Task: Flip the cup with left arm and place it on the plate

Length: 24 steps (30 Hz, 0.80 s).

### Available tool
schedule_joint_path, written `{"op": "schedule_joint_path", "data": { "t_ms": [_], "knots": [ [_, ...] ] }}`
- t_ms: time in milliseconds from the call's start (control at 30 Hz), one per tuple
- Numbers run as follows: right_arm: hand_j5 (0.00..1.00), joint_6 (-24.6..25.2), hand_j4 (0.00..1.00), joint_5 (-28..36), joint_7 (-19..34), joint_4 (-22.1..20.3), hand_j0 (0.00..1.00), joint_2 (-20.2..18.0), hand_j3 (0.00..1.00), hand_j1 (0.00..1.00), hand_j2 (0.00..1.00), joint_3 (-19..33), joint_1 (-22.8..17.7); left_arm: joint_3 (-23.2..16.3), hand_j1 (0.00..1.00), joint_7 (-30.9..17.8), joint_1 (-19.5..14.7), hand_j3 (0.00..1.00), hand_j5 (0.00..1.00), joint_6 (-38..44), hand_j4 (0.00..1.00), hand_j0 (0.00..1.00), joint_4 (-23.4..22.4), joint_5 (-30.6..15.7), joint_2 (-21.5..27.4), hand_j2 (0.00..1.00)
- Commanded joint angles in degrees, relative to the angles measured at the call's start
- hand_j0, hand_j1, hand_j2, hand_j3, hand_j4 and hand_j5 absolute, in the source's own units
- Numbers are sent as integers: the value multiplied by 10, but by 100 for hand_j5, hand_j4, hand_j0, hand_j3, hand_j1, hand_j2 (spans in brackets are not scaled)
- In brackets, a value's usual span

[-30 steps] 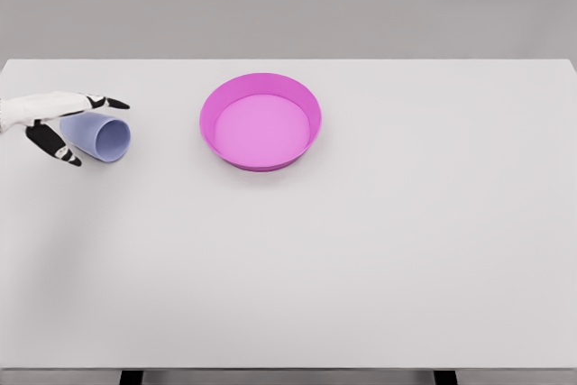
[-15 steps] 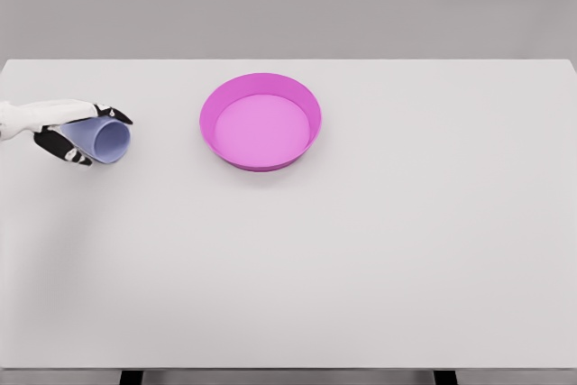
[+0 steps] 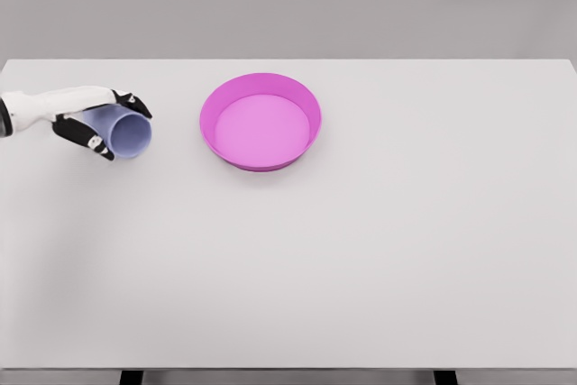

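Room: plain grey wall behind, no detail.
Table [image 3: 379, 259]: white, flat, spanning nearly the full width; two dark leg stubs at the bottom edge.
Plate [image 3: 261, 121]: magenta, round, raised rim, paler inside; left of centre toward the far edge, resting on the table.
Cup [image 3: 126, 132]: pale lavender, tapered, lying sideways with the open mouth turned toward the camera and slightly right; at the far left, well apart from the plate.
Left hand [image 3: 86, 114]: white with black fingertips, wrapped around the cup, fingers over the top, thumb beneath.
Contact with the table: hard to judge; the cup possibly just lifted clear, no clear shadow to confirm.
Hidden: the cup's closed end, covered by the palm.
Cut off: left arm, at the left picture edge by the wrist.
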<state>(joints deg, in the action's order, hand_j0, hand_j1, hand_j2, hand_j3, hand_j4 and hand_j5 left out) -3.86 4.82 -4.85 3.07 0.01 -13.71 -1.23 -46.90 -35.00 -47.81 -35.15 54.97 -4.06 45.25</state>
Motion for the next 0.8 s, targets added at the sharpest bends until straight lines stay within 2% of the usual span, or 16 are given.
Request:
{"op": "schedule_joint_path", "data": {
  "t_ms": [0,300,433,600,767],
  "knots": [
    [100,0,100,0,0,0,100,0,100,100,100,0,0,0,52,0,0,52,52,1,52,52,29,-64,6,52],
    [100,0,100,0,0,0,100,0,100,100,100,0,0,-1,51,0,-1,51,51,5,51,51,90,-227,0,51],
    [100,0,100,0,0,0,100,0,100,100,100,0,0,-2,50,0,-1,50,50,84,50,50,120,-305,-3,50],
    [100,0,100,0,0,0,100,0,100,100,100,0,0,-2,49,0,-1,49,49,199,49,49,157,-451,-23,49],
    [100,0,100,0,0,0,100,0,100,100,100,0,0,-1,47,0,0,47,47,269,47,47,158,-513,-54,47]
  ]
}}
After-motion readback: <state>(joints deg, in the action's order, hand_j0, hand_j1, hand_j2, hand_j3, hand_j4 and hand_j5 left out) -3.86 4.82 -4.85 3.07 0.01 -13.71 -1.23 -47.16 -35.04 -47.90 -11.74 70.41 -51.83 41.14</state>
